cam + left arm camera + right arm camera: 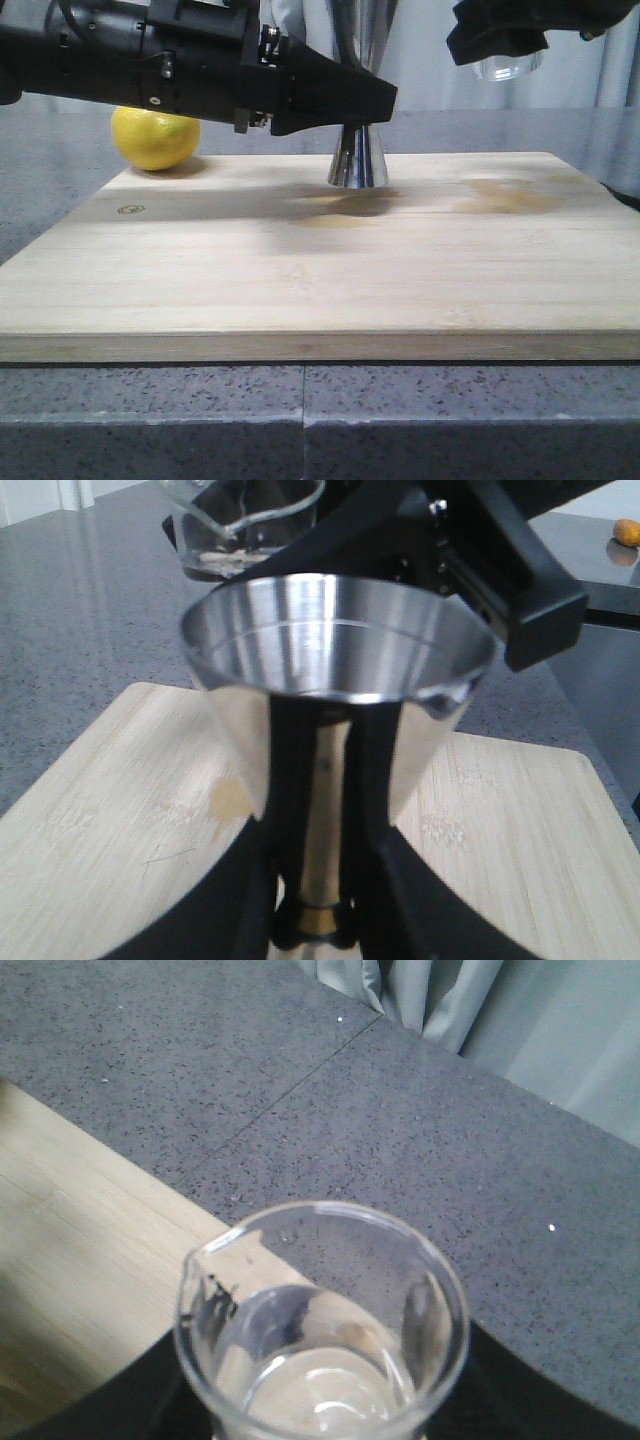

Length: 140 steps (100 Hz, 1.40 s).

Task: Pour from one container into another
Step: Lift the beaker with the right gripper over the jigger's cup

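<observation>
Beaker (320, 1330) raised in right gripper (520, 35) up beside the jigger (335, 670), itself held at its waist just above the board (320, 290) by left gripper (320, 920); judged mid-task, pour not visibly begun, cup seemingly dry.

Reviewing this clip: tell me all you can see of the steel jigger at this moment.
The tall shiny steel hourglass jigger is held upright just above the pale wooden cutting board, its flared lower cone clear of the wood. A thin gold band rings its narrow waist, where the left gripper is closed around it. The wide upper cup is mirror-polished; I cannot tell if it holds liquid. The small clear glass beaker hangs above and behind its rim, apart.
</observation>
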Each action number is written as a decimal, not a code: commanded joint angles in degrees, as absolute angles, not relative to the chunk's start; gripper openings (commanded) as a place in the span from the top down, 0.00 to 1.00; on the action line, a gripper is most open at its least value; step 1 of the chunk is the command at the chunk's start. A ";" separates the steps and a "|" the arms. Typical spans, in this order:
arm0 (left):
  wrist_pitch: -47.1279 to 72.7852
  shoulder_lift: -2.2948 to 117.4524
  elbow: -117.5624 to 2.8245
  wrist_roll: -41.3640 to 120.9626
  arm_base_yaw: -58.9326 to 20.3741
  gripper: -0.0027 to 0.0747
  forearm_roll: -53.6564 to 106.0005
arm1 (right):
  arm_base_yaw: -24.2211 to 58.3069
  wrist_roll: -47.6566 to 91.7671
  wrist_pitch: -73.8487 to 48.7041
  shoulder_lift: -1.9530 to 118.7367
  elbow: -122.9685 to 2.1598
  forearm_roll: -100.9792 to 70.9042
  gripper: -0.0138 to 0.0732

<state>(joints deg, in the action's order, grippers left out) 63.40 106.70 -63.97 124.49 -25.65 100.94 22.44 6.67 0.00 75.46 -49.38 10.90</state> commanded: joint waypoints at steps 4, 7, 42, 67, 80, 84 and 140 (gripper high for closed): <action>66.25 104.40 -66.26 123.18 -26.06 0.83 104.00 | 23.38 6.76 1.82 74.06 -53.67 14.01 0.47; 66.09 104.40 -66.26 123.18 -26.06 0.83 104.00 | 23.71 6.76 1.39 74.06 -54.34 14.59 0.47; 65.68 104.40 -66.26 122.61 -26.06 0.83 104.00 | 28.22 6.96 -1.69 74.06 -57.73 20.40 0.47; 66.21 104.40 -66.26 122.61 -27.02 0.83 101.24 | 30.90 6.96 -2.29 74.06 -57.76 25.26 0.47; 66.21 104.40 -66.26 122.61 -27.05 0.83 101.09 | 31.70 6.96 -3.79 74.06 -57.76 28.59 0.47; 66.21 104.40 -66.26 122.61 -27.05 0.83 101.09 | 31.96 6.96 -4.15 74.06 -57.76 29.55 0.47; 64.61 104.40 -66.35 122.61 -27.05 0.83 104.06 | 32.46 6.96 -6.07 74.06 -57.76 36.60 0.47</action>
